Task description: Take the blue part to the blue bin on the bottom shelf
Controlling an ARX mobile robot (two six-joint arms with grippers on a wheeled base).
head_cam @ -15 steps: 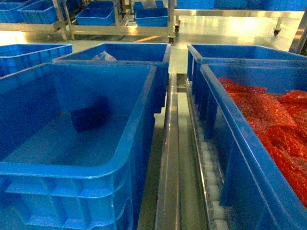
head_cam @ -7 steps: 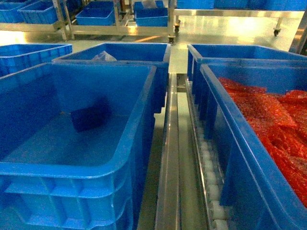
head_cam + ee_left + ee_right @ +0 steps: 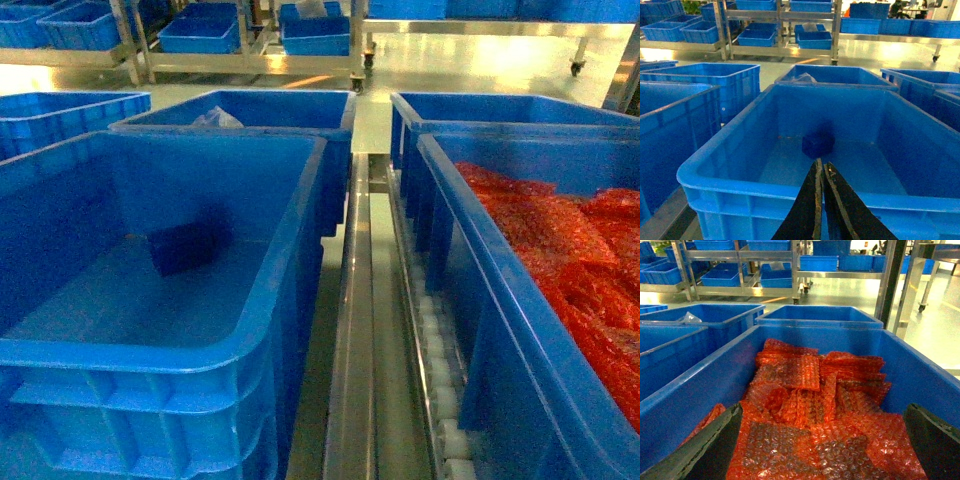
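Here the blue part [image 3: 188, 243] lies on the floor of the blue bin [image 3: 250, 330], toward the bin's far wall and a little left of the middle in the head view; the left wrist view shows it [image 3: 817, 144] near the centre of the floor, close to the far wall. Judged from this, the placing step appears done: the part rests inside the bin, free of any hold, and what seems left is only to clear the arm away.

The left end effector [image 3: 821, 200] hangs above the bin's [image 3: 730, 175] near rim with its two dark fingers pressed together, nothing between them, well apart from the part. The right end effector [image 3: 822, 440] stands spread wide, its fingers at the two lower corners of its wrist view, empty, over a neighbouring crate [image 3: 920, 385] filled with red packets [image 3: 810, 415]. Neither end effector shows in the head view.

The part is a small, dark navy, boxy block, far darker than the bright blue walls around it and much smaller than the bin. It sits flat, apparently slightly turned relative to the walls; finer surface detail is too dim to tell.

The bin stands on the bottom shelf [image 3: 352, 330], whose steel rail and white rollers [image 3: 440, 370] run between the two crates.
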